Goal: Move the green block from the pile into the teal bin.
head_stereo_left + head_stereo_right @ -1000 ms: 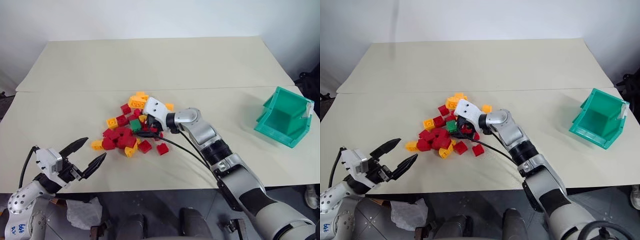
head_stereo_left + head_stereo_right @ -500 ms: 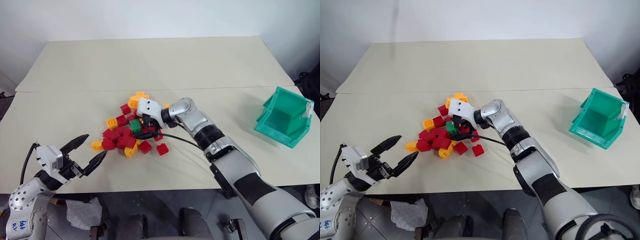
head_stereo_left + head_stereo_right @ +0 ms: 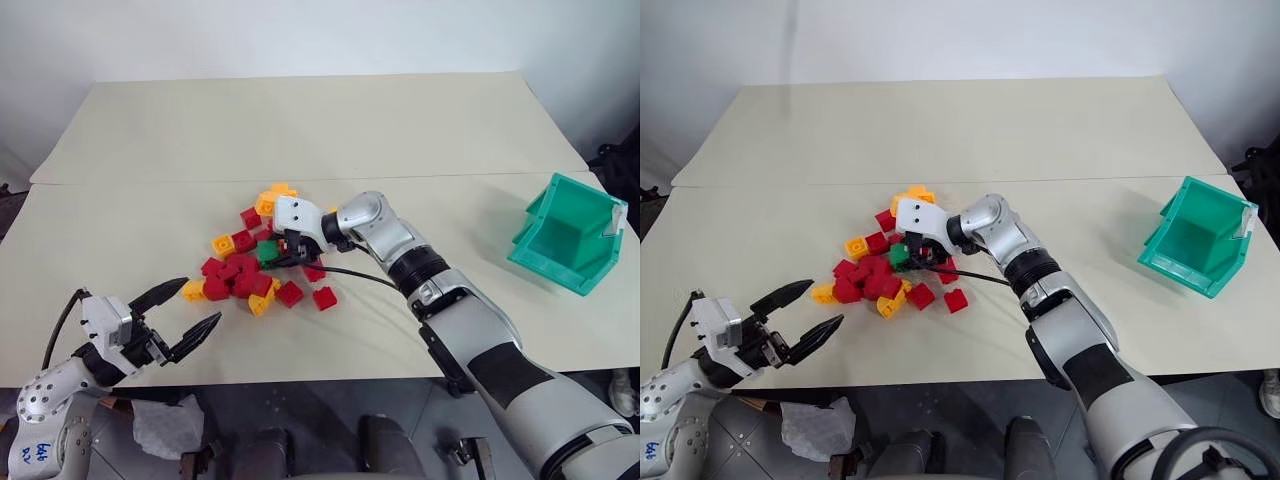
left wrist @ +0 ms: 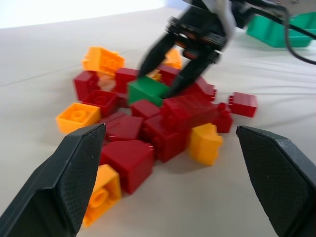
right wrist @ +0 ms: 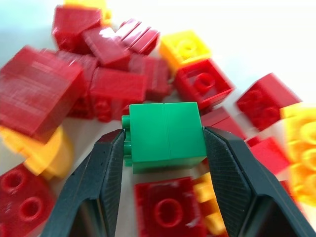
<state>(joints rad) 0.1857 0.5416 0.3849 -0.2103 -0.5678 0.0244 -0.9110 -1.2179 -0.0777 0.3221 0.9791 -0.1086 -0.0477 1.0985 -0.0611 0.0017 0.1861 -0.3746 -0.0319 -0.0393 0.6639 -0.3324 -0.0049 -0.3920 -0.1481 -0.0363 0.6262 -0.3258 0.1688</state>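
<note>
The green block [image 5: 165,134] lies at the near-middle of the pile [image 3: 245,280], a loose heap of red and yellow-orange bricks at the table's centre. My right gripper [image 3: 283,256] reaches into the heap from the right. Its two black fingers [image 5: 111,163] press on opposite sides of the green block, so it is shut on it. The block still rests low among the red bricks [image 4: 148,91]. My left gripper [image 3: 200,302] hovers open and empty near the front left edge, short of the pile. The teal bin [image 3: 575,200] stands at the far right of the table.
A black cable [image 3: 370,282] trails from my right wrist over the right edge of the pile. A lone red brick [image 3: 324,298] lies at the heap's near right. Bare tabletop [image 3: 470,240] stretches between the pile and the bin.
My right gripper's fingers have closed in from wide open onto the green block. My left gripper has swung slightly to the right, toward the pile.
</note>
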